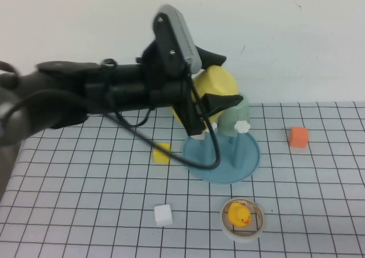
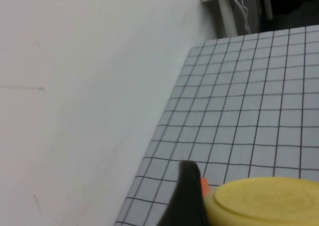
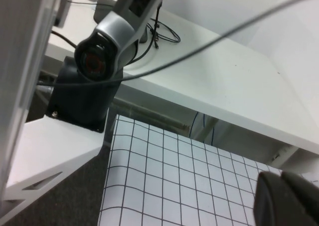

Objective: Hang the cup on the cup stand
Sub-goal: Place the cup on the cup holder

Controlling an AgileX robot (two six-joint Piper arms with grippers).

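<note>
The yellow cup [image 1: 219,82] is held up in the air by the left gripper [image 1: 214,93], above the back of the blue cup stand [image 1: 223,155]. The cup is tipped on its side and is gripped between the black fingers [image 1: 219,102], which are spread wide around it. In the left wrist view the flat yellow end of the cup [image 2: 264,201] is seen next to one black finger [image 2: 187,196].

The cup stand is set on the checked bench [image 1: 85,212], and a pale green cup [image 1: 234,118] is hung on one of its pegs. A white flower knob [image 1: 242,125] is seen on another peg.

On the bench, a small yellow block [image 1: 162,153] is placed just left of the stand, and an orange block [image 1: 298,136] is placed well to its right. A white block [image 1: 163,215] and a yellow toy duck [image 1: 239,215] in a round ring [image 1: 226,225] are nearer the front.

The right gripper [image 3: 289,198] is seen only in its own wrist view, off near the bench edge, with its fingers shut on nothing.
</note>
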